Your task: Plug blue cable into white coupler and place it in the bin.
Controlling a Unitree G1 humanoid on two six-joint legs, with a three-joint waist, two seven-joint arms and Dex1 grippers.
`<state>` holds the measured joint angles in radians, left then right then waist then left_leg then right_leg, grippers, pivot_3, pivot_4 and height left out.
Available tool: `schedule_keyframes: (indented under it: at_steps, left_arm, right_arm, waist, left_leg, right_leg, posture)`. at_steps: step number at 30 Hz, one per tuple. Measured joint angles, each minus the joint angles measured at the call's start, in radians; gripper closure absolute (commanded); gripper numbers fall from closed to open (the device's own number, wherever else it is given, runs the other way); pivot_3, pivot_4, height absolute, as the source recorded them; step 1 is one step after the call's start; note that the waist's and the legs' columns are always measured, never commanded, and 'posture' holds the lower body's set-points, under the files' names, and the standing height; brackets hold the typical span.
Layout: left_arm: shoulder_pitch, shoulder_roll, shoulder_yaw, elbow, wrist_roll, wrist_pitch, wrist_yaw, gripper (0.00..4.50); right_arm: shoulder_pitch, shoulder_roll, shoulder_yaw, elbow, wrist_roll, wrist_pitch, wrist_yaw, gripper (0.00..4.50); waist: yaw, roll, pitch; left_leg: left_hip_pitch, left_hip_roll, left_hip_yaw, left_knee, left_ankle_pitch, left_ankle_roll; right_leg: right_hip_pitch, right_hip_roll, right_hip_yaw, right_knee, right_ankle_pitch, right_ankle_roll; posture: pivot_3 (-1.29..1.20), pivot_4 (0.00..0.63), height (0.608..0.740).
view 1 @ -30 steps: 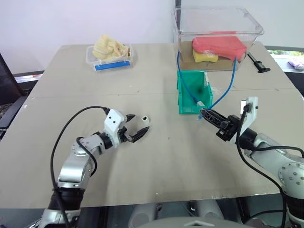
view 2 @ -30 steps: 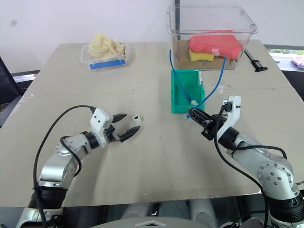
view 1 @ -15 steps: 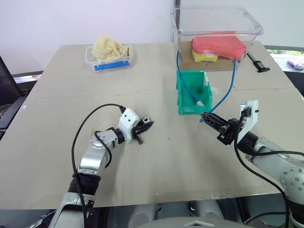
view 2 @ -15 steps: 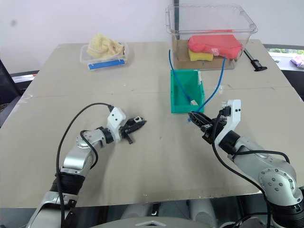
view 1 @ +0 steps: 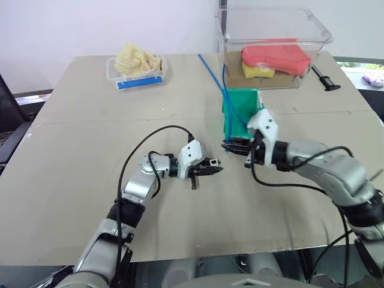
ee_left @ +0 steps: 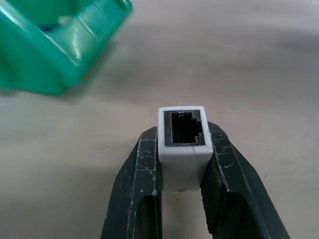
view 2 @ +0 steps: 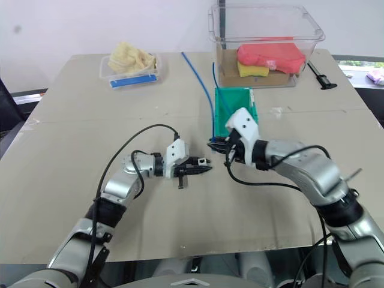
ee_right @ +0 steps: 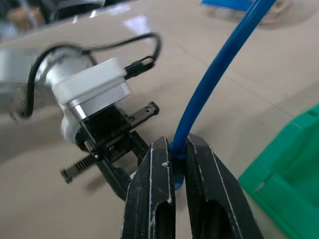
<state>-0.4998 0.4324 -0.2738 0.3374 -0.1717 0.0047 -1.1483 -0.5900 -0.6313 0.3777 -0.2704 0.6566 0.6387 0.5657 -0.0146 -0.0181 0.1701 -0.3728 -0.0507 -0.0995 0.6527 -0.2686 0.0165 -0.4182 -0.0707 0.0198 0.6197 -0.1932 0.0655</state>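
Left gripper (ee_left: pixel 182 164) clamps the white coupler (ee_left: pixel 182 137) between its fingertips, socket facing outward toward the right gripper (ee_right: pixel 175 164) just beside it. That one is pinched shut on the blue cable (ee_right: pixel 214 84) — cable rising behind it. The bin (view 1: pixel 240 117) stands just beyond both.

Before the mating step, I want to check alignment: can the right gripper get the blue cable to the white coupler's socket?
Probably yes: the right gripper faces the white coupler across bare table.
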Motion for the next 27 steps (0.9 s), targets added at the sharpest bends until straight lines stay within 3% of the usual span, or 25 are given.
schedule_keyframes:
  at_steps: [3,5,10,17,27]
  left_arm:
    - [-0.011,-0.004,-0.004,0.016,0.011,-0.03,-0.015,4.08]
    - [-0.083,-0.004,-0.011,0.11,0.033,-0.082,-0.055,4.08]
    - [-0.1,-0.013,-0.01,0.153,0.033,-0.12,-0.075,4.08]
    - [-0.099,-0.019,-0.011,0.154,0.033,-0.12,-0.096,4.08]
    - [-0.101,0.003,-0.01,0.153,0.03,-0.128,-0.194,4.08]
  right_arm:
    - [-0.007,0.009,0.02,0.04,-0.052,-0.026,0.042,4.5]
    - [-0.06,0.095,0.043,0.146,-0.101,-0.068,0.149,4.5]
    - [-0.058,0.189,0.045,0.213,-0.159,-0.098,0.215,4.5]
    - [-0.03,0.207,0.044,0.244,-0.246,-0.141,0.275,4.5]
    - [-0.023,0.224,-0.052,0.249,-0.214,-0.129,0.349,4.5]
  waist:
    - [0.002,0.0,0.0]
    - [0.001,0.0,0.0]
    - [0.0,0.0,0.0]
    - [-0.001,0.0,0.0]
    - [-0.003,0.0,0.0]
  left_leg:
    - [-0.005,0.001,-0.003,0.0,0.0,0.0]
    - [-0.009,-0.001,-0.003,0.002,0.003,-0.005]
    - [-0.009,-0.001,-0.006,0.002,0.003,-0.005]
    - [-0.009,-0.002,-0.007,0.002,0.003,-0.005]
    - [-0.008,-0.002,-0.007,0.002,0.003,-0.005]
  right_leg:
    - [-0.004,-0.001,-0.001,0.001,0.0,0.0]
    - [-0.009,-0.001,-0.001,0.003,0.001,0.0]
    - [-0.009,-0.001,0.0,0.004,0.001,0.0]
    - [-0.009,-0.001,0.0,0.005,0.001,0.0]
    - [-0.009,-0.001,0.0,0.006,0.001,0.0]
  posture:
    - [0.0,0.15,0.74]
    - [0.0,0.15,0.74]
    - [0.0,0.15,0.74]
    - [0.0,0.15,0.74]
    - [0.0,0.15,0.74]
